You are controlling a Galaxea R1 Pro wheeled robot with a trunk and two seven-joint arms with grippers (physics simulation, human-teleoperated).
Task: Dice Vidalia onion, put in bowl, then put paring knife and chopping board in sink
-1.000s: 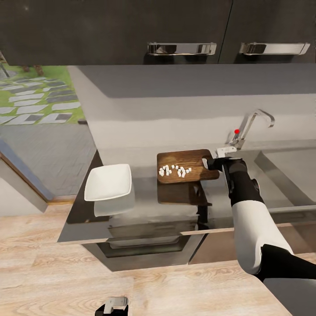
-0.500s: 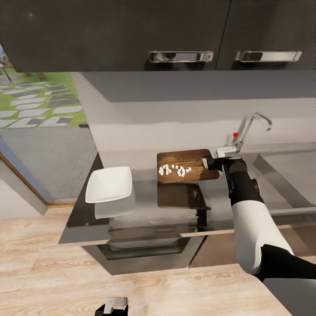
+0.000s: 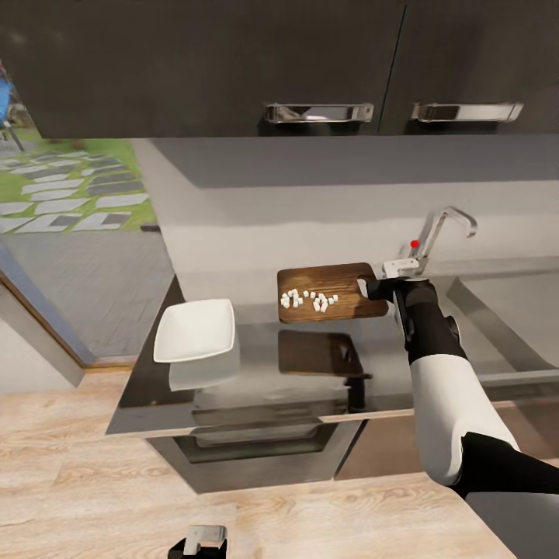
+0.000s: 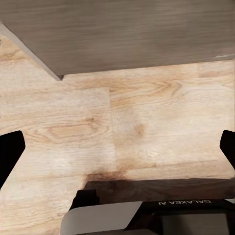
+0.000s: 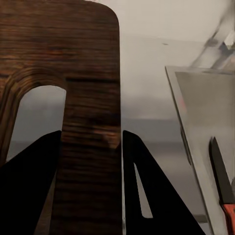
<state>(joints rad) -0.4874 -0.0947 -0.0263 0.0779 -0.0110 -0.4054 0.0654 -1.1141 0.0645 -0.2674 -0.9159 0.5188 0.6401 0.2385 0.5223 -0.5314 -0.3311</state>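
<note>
The brown chopping board (image 3: 330, 293) hangs level just above the grey countertop (image 3: 256, 365), with the whitish diced onion (image 3: 309, 300) lying on it. My right gripper (image 3: 371, 289) is shut on the board's right end by the slot handle. In the right wrist view its dark fingers (image 5: 147, 196) clamp the strip of the board (image 5: 90, 98) beside the slot. The white bowl (image 3: 196, 330) stands on the countertop to the board's left. The paring knife (image 5: 223, 191), red handle and dark blade, lies in the sink (image 5: 196, 112). My left gripper (image 4: 117, 152) is open above the wooden floor.
The grey tap (image 3: 439, 229) with its red knob stands just behind my right gripper, and the sink basin (image 3: 508, 303) lies to its right. Dark wall cabinets (image 3: 233, 62) hang overhead. An oven front (image 3: 256, 446) sits under the countertop. Wooden floor fills the foreground.
The whole view has shifted, so the camera moved. Relative to the countertop, the board with the dice stands higher, and its reflection lies further below it. My right grip holds.
</note>
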